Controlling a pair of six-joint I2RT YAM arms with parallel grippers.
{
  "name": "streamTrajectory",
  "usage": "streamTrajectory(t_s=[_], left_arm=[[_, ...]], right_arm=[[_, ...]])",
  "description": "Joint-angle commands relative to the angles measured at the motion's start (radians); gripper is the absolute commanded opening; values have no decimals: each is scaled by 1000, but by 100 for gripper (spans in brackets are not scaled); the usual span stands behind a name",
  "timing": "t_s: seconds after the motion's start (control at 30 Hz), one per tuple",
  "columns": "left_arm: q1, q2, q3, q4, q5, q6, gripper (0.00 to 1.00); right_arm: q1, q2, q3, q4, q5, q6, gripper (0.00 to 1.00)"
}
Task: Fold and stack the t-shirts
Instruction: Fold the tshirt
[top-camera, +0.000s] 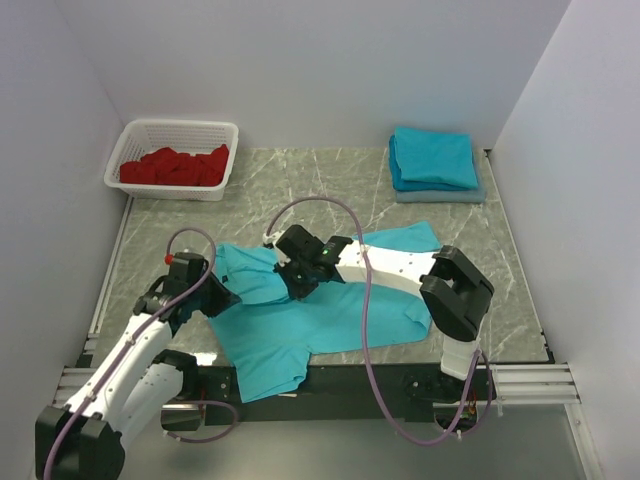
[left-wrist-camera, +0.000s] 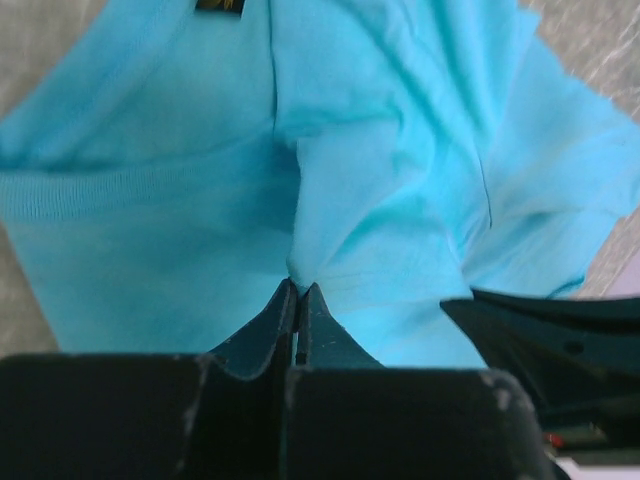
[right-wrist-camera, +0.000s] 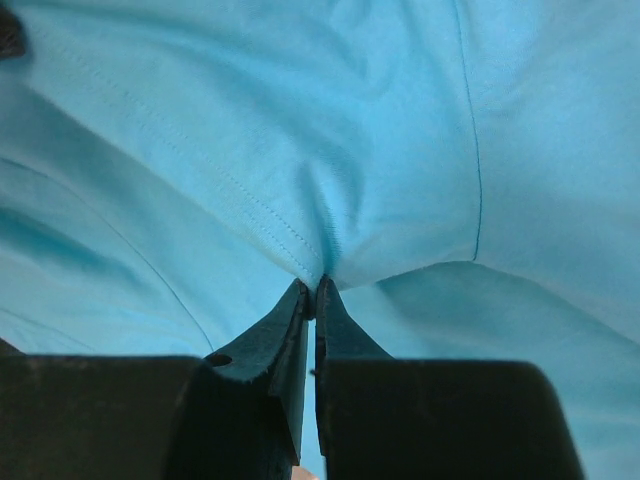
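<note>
Blue-green cloth covers the middle of the grey stone table (top-camera: 500, 280). It is a t-shirt (top-camera: 300, 335), lying open and a bit crumpled. It reaches from the middle of the table down toward 6 o'clock. One corner hangs over the near edge at about 7 o'clock.

The left gripper (top-camera: 220, 294) sits at the shirt's 9 o'clock side. In the left wrist view its two dark fingers (left-wrist-camera: 270, 325) are pressed together. A little fold of cloth is pinched between the tips, and the cloth bunches up just above the pinch. A small dark label (left-wrist-camera: 220, 5) shows at the 12 o'clock edge of that view.

The right gripper (top-camera: 300, 288) reaches in from the 3 o'clock side to the middle of the shirt, near its top edge. In the right wrist view its fingers (right-wrist-camera: 275, 340) are pressed together too, nipping a small pucker of the cloth. A sewn seam runs right into the pinch. The two grippers are near each other but do not touch.

More folded t-shirts (top-camera: 432, 158) of the same colour lie in a neat pile at about 1 o'clock, well apart from the open one. A white basket (top-camera: 150, 130) stands at about 11 o'clock. It has red cloth (top-camera: 175, 165) in it.
</note>
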Motion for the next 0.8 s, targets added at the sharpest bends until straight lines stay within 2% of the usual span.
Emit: streamTrajectory(t_s=[0.0, 0.17, 0.2, 0.3, 0.37, 0.4, 0.43, 0.47, 0.5, 0.53, 0.63, 0.77], left_arm=[[-30, -69, -8, -100, 26, -48, 1], [-75, -82, -21, -164, 38, -93, 1], [-84, -89, -19, -176, 43, -96, 1], [-111, -102, -19, -209, 58, -108, 3], [-137, -111, -21, -249, 64, -122, 15], [-147, -125, -19, -262, 66, -126, 23], [-157, -132, -18, -281, 68, -131, 61], [-159, -142, -16, -304, 69, -142, 81], [-159, -161, -12, -311, 66, -142, 95], [-159, -171, 2, -316, 51, -142, 99], [-159, -185, 56, -278, -16, -133, 99], [-159, -134, 116, -59, -87, -91, 99]], right_arm=[[10, -43, -23, -3, -46, -13, 4], [10, -58, -57, 3, -70, -13, 12], [10, -63, -66, 5, -73, -13, 19], [10, -75, -82, 8, -90, -14, 31], [10, -81, -85, 3, -98, -14, 37], [10, -87, -93, 2, -101, -13, 48], [10, -100, -94, 0, -99, -10, 53], [9, -104, -97, -3, -99, -7, 60], [9, -110, -99, -6, -93, -1, 71], [9, -127, -99, -7, -66, 4, 74], [-16, -163, -91, -18, 8, 38, 82], [-144, -212, -93, 13, 12, 106, 86]])
